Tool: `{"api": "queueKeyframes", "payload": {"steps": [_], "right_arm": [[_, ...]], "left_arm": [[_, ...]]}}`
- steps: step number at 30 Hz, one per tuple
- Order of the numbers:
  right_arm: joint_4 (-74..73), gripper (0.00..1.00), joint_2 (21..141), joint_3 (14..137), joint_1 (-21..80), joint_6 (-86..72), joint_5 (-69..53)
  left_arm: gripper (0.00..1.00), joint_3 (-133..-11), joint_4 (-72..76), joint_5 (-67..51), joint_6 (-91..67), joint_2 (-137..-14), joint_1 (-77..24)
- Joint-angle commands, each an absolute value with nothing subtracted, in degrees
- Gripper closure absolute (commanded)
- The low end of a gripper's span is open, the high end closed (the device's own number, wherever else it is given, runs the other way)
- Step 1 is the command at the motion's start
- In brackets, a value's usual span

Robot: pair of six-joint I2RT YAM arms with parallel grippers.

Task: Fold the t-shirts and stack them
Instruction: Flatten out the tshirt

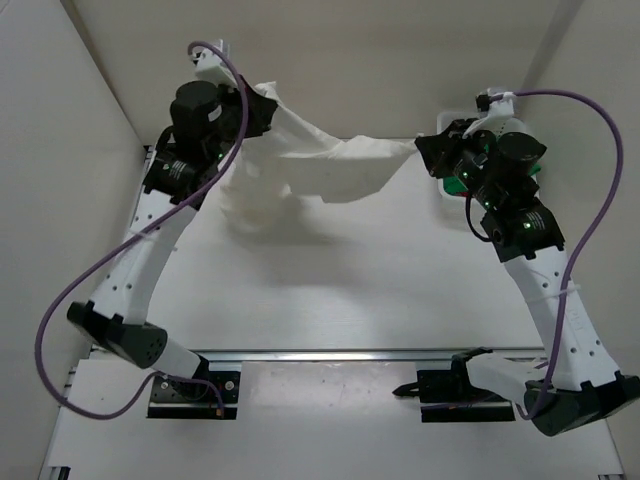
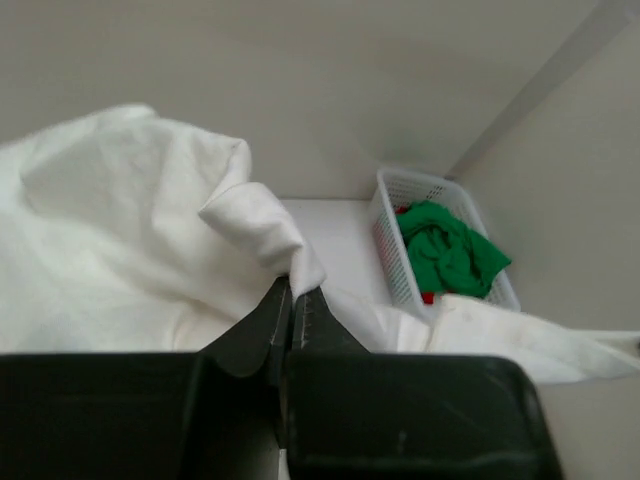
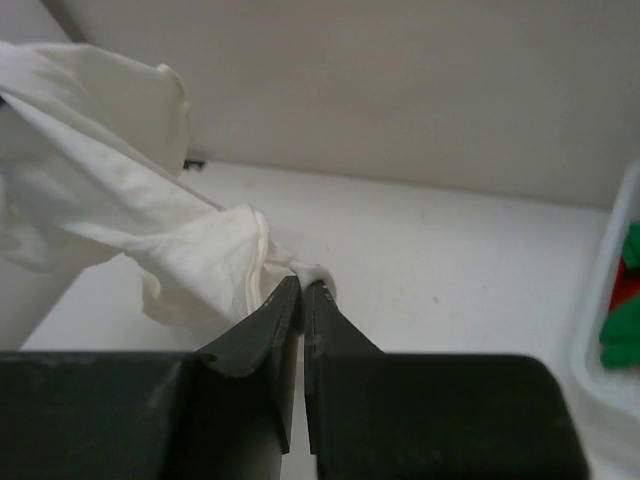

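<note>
T-shirt [image 1: 330, 165] hangs left of basket [image 2: 393, 255], which seemingly holds two more.

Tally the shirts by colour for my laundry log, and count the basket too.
white t-shirt: 1
green t-shirt: 1
red t-shirt: 1, mostly hidden
basket: 1
Total: 4

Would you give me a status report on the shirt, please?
Left gripper shut on white t-shirt. Right gripper shut on it too. Shirt hangs between them. Nothing in the way.
</note>
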State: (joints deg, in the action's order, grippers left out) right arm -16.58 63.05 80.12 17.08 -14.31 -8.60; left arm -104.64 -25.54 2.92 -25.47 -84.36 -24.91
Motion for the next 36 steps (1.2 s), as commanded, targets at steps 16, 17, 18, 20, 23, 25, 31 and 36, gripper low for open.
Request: {"api": "queueKeyframes", "payload": {"steps": [16,17,18,20,23,25,31,36], "right_arm": [[-22.2,1.00,39.2,36.2,6.3,-21.7,-11.3],[-22.7,1.00,39.5,36.3,6.4,-21.4,-11.0],[-22.9,1.00,40.2,36.1,6.6,-21.6,-11.0],[-23.0,1.00,40.9,36.8,6.6,-21.3,-11.8],[-22.4,1.00,41.7,36.6,7.3,-21.9,-14.1],[-21.5,0.99,41.7,36.6,8.3,-22.4,-15.9],[-17.7,1.00,41.6,33.6,13.1,-24.1,-15.6],[-17.3,1.00,41.7,33.4,14.4,-24.2,-15.5]], "left_arm": [[0.01,-43.4,-19.0,-1.2,-27.2,-59.6,-6.4],[0.02,-41.5,-18.5,-1.9,-27.6,-58.7,-5.7],[0.04,-39.1,-18.2,-2.0,-28.2,-58.3,-5.3],[0.21,-35.9,-18.1,-5.1,-28.9,-56.5,-3.5],[0.60,-31.3,-19.9,-7.6,-30.4,-53.4,-0.2],[0.63,-29.5,-22.1,-6.9,-30.5,-52.1,-0.9],[0.56,-27.5,-20.4,-0.1,-31.9,-57.5,-8.9],[0.60,-34.1,-12.1,-1.8,-35.5,-70.6,-15.0]]}}
